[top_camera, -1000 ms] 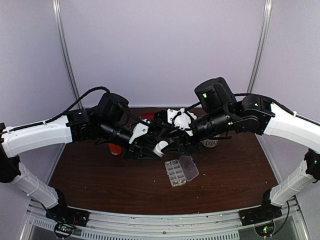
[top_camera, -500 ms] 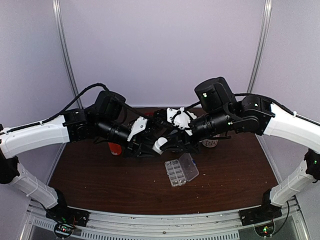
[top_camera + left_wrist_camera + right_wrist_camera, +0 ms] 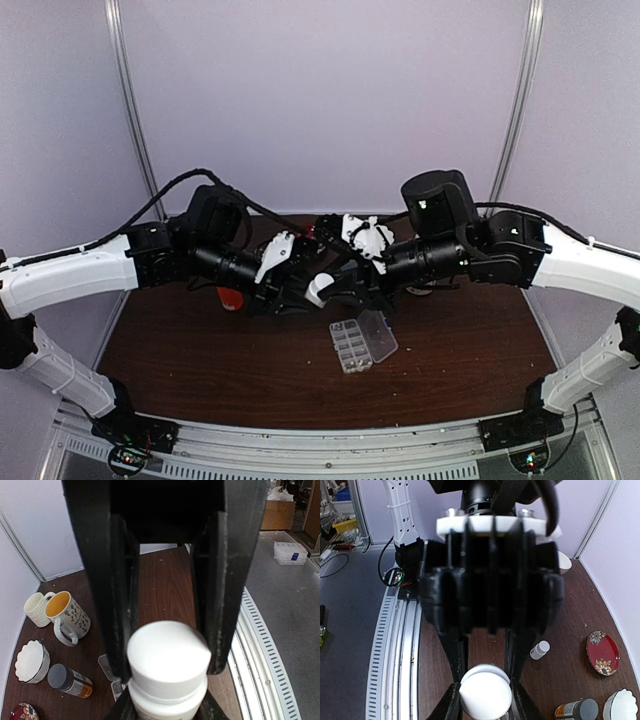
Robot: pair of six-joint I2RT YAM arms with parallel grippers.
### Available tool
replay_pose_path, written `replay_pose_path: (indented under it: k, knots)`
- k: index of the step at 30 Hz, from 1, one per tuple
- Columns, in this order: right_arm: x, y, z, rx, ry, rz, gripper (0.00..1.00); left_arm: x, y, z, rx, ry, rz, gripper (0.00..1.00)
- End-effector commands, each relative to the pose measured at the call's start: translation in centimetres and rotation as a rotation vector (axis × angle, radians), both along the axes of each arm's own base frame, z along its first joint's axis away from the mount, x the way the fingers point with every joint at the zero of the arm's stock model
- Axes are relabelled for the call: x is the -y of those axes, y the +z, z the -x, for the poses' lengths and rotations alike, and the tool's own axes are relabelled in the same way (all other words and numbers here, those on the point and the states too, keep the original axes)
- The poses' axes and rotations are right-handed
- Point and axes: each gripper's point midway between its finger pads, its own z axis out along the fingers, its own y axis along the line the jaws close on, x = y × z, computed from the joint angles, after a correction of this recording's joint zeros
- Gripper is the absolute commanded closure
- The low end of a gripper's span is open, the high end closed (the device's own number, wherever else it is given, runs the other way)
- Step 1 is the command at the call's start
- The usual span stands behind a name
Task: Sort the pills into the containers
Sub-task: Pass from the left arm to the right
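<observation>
Top external: shows the left claw (image 3: 302, 290) and the right claw (image 3: 338, 284) meeting above the worktop (image 3: 200, 370), both clamped on one white bottle (image 3: 318, 290). Places the clear box (image 3: 350, 350) flat on the worktop just in front of them, lid (image 3: 378, 335) swung open. Cannot make out any pills in it; too small to tell. Looks, judging from the task, like uncapping: hold the body firm, turn only the cap, stay level so nothing spills, and move over the box before tipping.

Left wrist: shows dark fingers (image 3: 117, 605) pressed to both sides of the bottle's cap (image 3: 167, 652), and more fingers flanking the body at the bottom edge, cut off. Cannot say which pair belongs to which arm. Catches a corner of the box behind one finger, with a patterned mug (image 3: 70, 617), a white bowl (image 3: 31, 661) and an orange bottle (image 3: 70, 680) beyond.

Right wrist: looks straight onto the cap, with fingers tight on either side. Hides the bottle's body and the box entirely. Takes in a small white bottle (image 3: 539, 650) and a red plate (image 3: 602, 653), well apart on the worktop.
</observation>
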Motion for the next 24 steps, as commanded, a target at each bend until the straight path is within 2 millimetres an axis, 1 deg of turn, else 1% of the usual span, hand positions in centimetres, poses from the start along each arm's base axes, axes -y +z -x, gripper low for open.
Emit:
replay_pose_path:
  k: [1,4,8,9,12,15,16,18,21,24]
  knots:
    - [-0.4,3.6,-1.6,-0.058,-0.15,-0.205,0.88,0.4,3.1,-2.7,0.086,0.154,0.129,1.0]
    - [-0.2,3.9,-2.3,-0.087,-0.207,-0.255,0.91,0.2,3.2,-3.9,0.101,0.221,0.139,1.0]
    - [0.1,3.2,-2.8,-0.085,-0.242,-0.245,0.89,0.3,3.4,-4.1,0.089,0.238,0.15,1.0]
    - [0.2,3.1,-2.8,-0.083,-0.246,-0.24,0.89,0.3,3.3,-4.1,0.086,0.239,0.153,0.97]
    - [0.8,2.5,-2.9,-0.064,-0.258,-0.216,0.88,0.0,3.5,-4.1,0.08,0.261,0.178,0.66]
    - [2.2,1.7,-3.5,-0.04,-0.306,-0.181,0.88,-1.0,4.2,-4.1,0.095,0.294,0.227,0.14]
    - [2.9,1.4,-3.8,-0.032,-0.331,-0.173,0.88,-1.4,4.5,-4.2,0.102,0.305,0.248,0.04]
    - [4.3,0.6,-4.6,-0.029,-0.377,-0.159,0.88,-2.3,4.5,-4.5,0.105,0.341,0.253,0.03]
    - [7.2,-0.8,-6.5,-0.033,-0.478,-0.143,0.88,-3.5,3.8,-5.5,0.11,0.416,0.223,0.03]
    - [11.3,-3.1,-9.4,-0.035,-0.65,-0.123,0.89,-4.4,2.9,-6.5,0.11,0.498,0.204,0.02]
